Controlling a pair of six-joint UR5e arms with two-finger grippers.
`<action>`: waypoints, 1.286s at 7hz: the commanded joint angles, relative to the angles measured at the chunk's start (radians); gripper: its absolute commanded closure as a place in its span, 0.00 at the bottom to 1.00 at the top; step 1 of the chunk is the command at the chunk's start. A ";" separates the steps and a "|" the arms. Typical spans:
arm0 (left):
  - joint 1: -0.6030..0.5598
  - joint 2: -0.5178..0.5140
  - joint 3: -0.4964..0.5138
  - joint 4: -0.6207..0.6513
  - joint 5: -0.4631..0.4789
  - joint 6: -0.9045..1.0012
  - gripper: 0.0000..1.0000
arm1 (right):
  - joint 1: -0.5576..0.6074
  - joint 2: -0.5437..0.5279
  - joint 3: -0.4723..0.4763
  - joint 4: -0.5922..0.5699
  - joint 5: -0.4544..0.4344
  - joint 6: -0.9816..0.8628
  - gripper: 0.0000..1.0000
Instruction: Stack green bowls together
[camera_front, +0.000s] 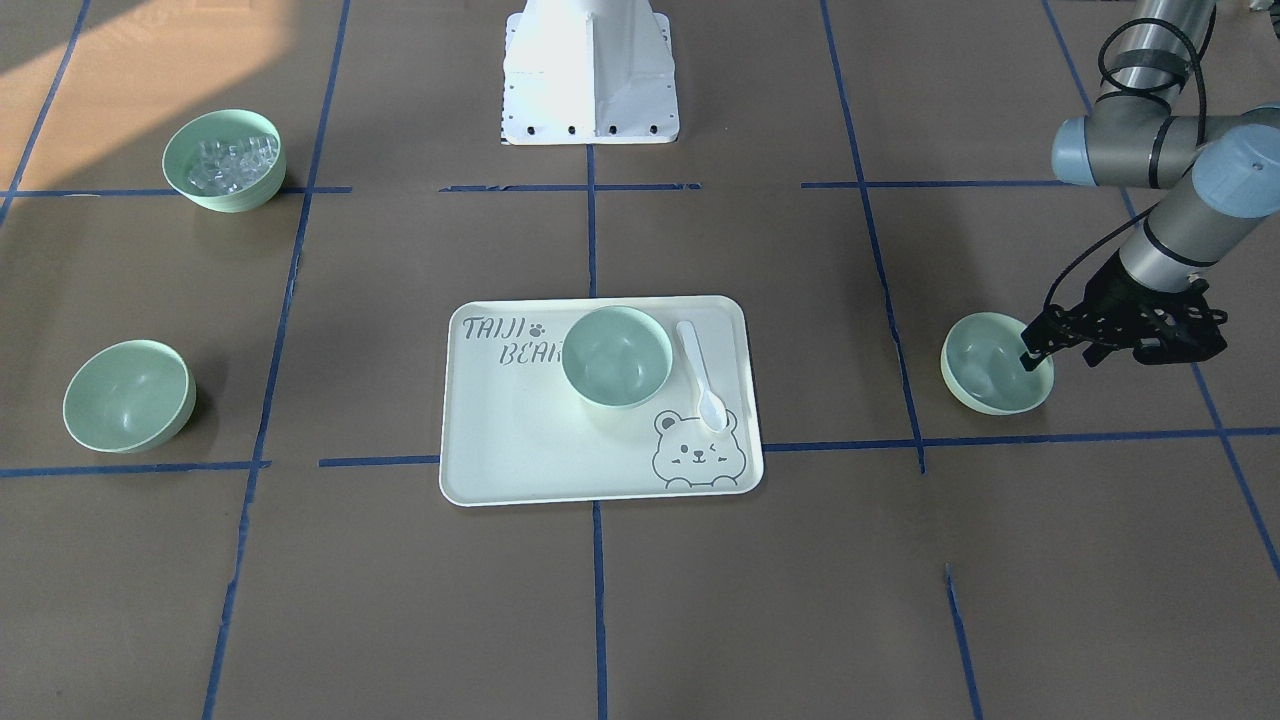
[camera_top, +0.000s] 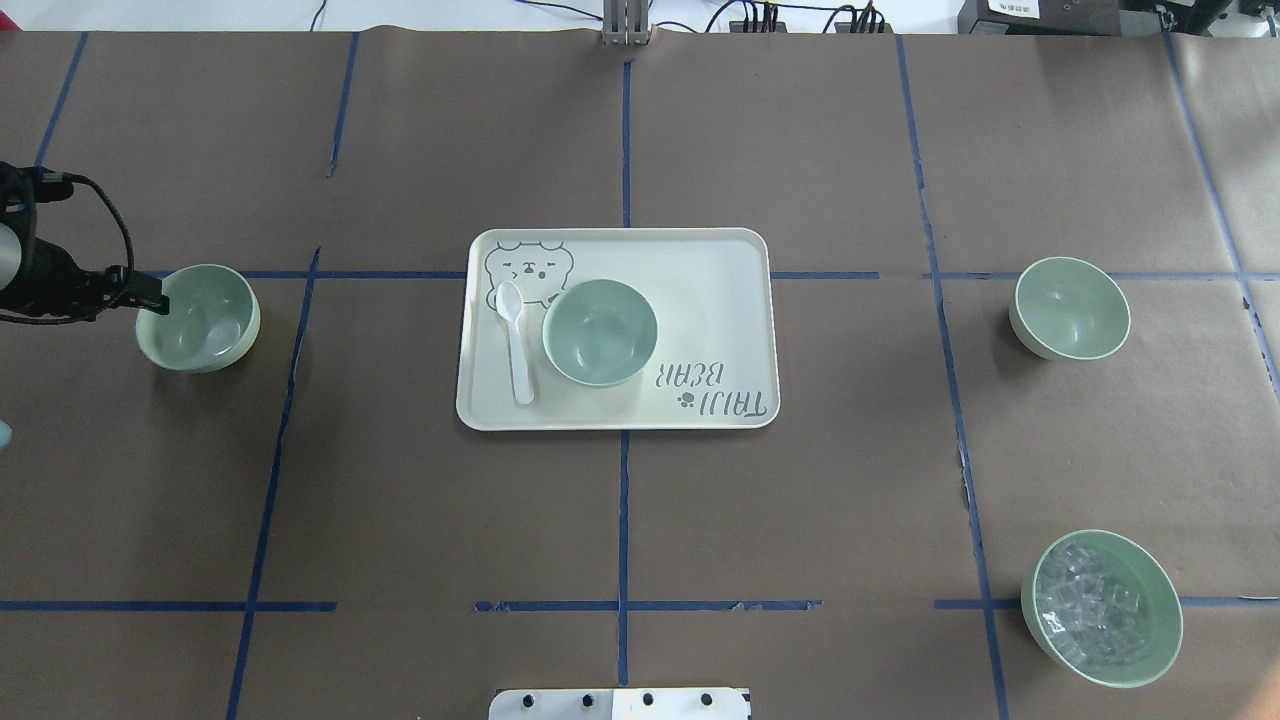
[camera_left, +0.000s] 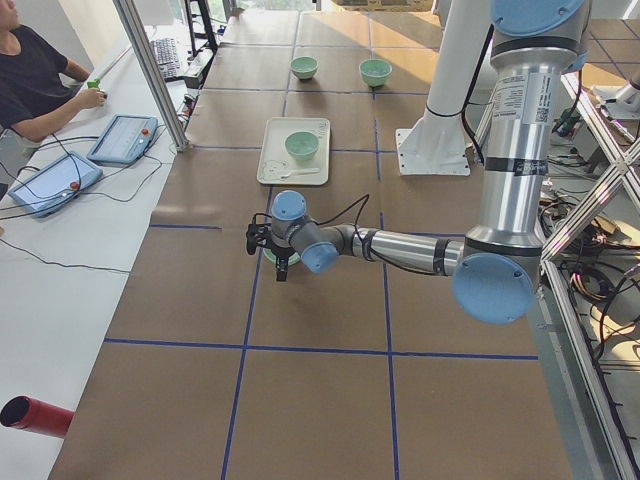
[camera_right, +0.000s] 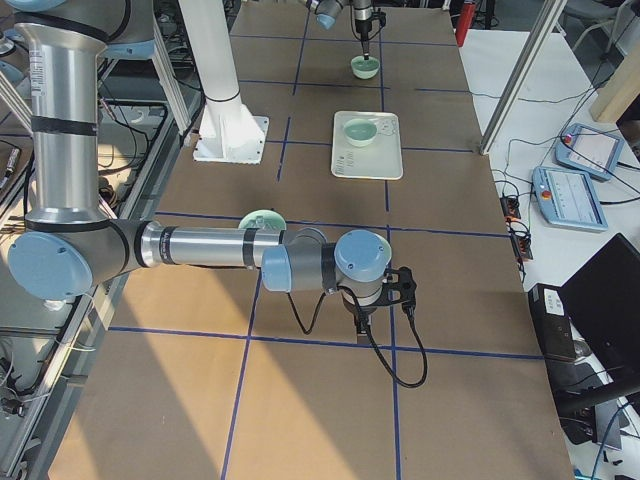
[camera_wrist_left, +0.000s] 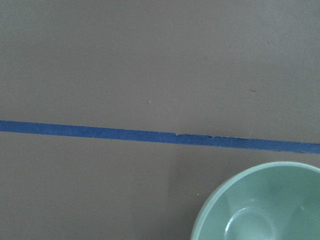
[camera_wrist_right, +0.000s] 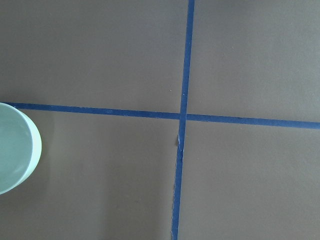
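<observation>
Three plain green bowls show in the overhead view: one on the left (camera_top: 205, 325), one on the cream tray (camera_top: 600, 332), one on the right (camera_top: 1072, 307). My left gripper (camera_top: 150, 296) hangs over the left bowl's (camera_front: 985, 365) outer rim. In the front view, one fingertip (camera_front: 1030, 352) dips inside the bowl, and the jaws look apart, straddling the rim. The left wrist view shows that bowl (camera_wrist_left: 265, 205) resting on the paper. My right gripper (camera_right: 363, 318) shows only in the right side view, high over bare paper; I cannot tell if it is open or shut.
A fourth green bowl holding clear cubes (camera_top: 1100, 610) stands near the robot's right. A white spoon (camera_top: 515, 340) lies on the tray (camera_top: 700, 270) beside the middle bowl. A bowl's edge (camera_wrist_right: 15, 147) shows in the right wrist view. An operator (camera_left: 35, 80) sits at the far side.
</observation>
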 joint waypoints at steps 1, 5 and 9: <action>0.024 -0.001 0.009 -0.012 0.003 -0.051 0.61 | 0.000 0.006 0.002 0.001 0.004 0.043 0.00; 0.012 0.000 -0.035 0.056 -0.067 -0.046 1.00 | -0.028 0.009 0.024 0.001 0.007 0.062 0.00; -0.109 -0.274 -0.265 0.692 -0.155 -0.064 1.00 | -0.234 0.048 0.014 0.237 -0.050 0.433 0.00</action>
